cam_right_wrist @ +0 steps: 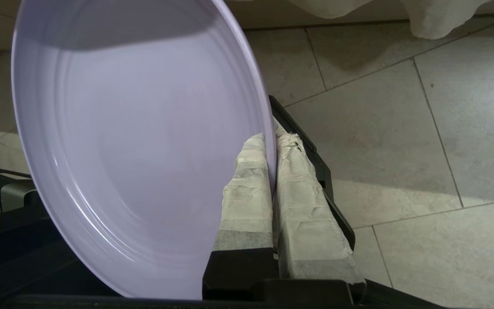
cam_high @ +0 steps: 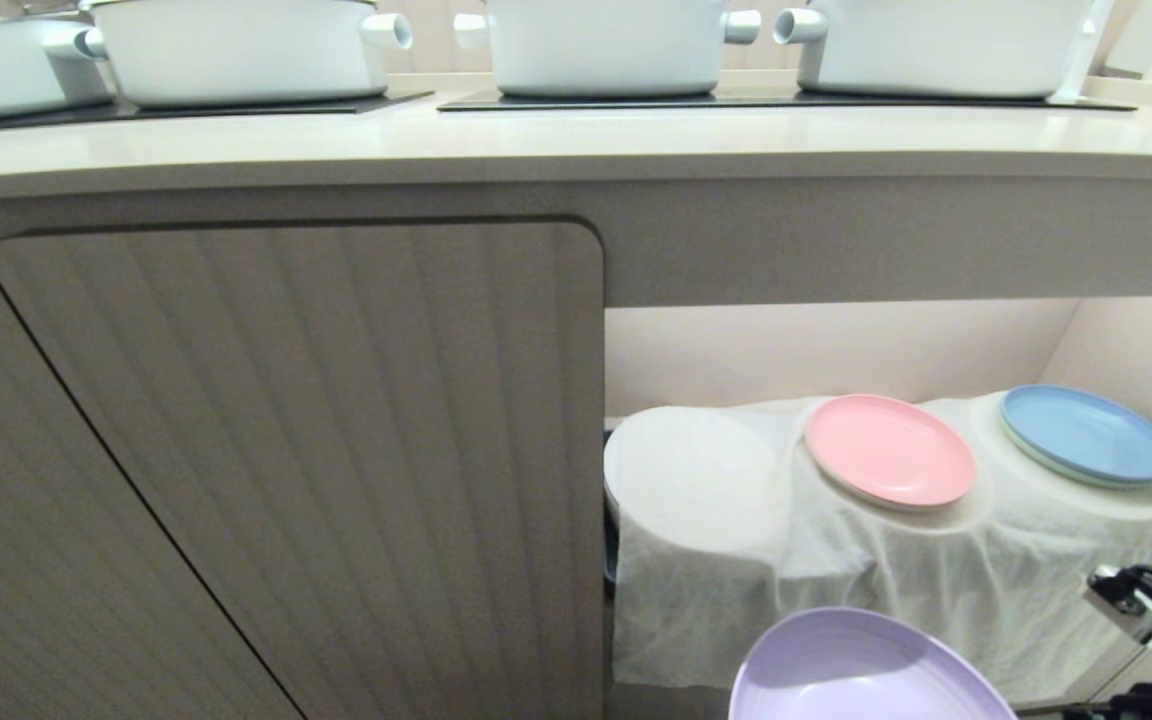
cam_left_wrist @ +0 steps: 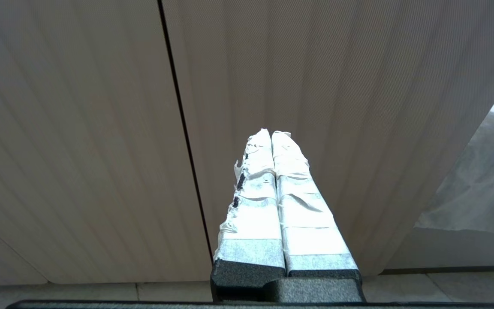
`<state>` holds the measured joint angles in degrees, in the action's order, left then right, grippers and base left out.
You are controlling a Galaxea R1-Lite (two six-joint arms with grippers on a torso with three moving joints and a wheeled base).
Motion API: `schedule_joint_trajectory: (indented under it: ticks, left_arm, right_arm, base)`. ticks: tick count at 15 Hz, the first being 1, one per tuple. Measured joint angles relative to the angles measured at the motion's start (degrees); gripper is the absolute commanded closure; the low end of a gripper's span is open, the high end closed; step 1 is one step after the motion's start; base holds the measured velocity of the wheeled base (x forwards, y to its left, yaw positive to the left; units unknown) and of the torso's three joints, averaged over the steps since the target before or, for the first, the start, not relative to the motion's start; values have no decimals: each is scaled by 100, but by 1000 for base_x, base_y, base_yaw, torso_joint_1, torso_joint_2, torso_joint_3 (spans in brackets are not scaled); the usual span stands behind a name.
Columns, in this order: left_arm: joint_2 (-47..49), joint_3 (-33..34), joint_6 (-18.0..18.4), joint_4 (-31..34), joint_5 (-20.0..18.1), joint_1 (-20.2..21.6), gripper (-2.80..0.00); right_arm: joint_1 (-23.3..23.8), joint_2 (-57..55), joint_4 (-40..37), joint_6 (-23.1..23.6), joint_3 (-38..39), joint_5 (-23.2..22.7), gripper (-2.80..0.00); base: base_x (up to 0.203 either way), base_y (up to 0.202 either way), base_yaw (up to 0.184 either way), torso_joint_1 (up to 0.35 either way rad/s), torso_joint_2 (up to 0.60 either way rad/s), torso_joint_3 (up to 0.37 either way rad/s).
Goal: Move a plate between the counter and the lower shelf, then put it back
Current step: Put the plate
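Observation:
The lilac plate (cam_high: 856, 670) hangs low at the bottom of the head view, in front of the open lower shelf (cam_high: 1116, 350). My right gripper (cam_right_wrist: 272, 139) is shut on the rim of the plate (cam_right_wrist: 135, 141), one taped finger on each face, above the tiled floor. The beige counter (cam_high: 576, 140) runs across the top of the head view, well above the plate. My left gripper (cam_left_wrist: 271, 133) is shut and empty, pointing at a ribbed cabinet door (cam_left_wrist: 315, 86); it is outside the head view.
On the cloth-draped mounds (cam_high: 876, 560) in the shelf lie a pink plate (cam_high: 888, 450) and a blue plate (cam_high: 1086, 435); the left mound (cam_high: 691, 480) is bare. White pots (cam_high: 246, 50) stand on black hob panels (cam_high: 756, 100). A closed cabinet door (cam_high: 336, 450) flanks the opening.

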<state>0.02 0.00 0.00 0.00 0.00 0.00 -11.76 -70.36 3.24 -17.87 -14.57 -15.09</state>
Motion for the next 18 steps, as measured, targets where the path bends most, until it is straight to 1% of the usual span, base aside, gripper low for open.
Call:
schedule_joint_trajectory:
  ticks: [6,11,18]
  left_arm:
    - [0,0,0,0,0,0,0]
    - [0,0,0,0,0,0,0]
    - [0,0,0,0,0,0,0]
  right_arm:
    - [2,68,-2,-18,24,-1,0]
    - [2,72,-2,-394,32,5,0]
    - [6,102,-6,-415,40,10,0]
  base:
    - [0,0,0,0,0,0]
    - [0,0,0,0,0,0]
    - [0,0,0,0,0,0]
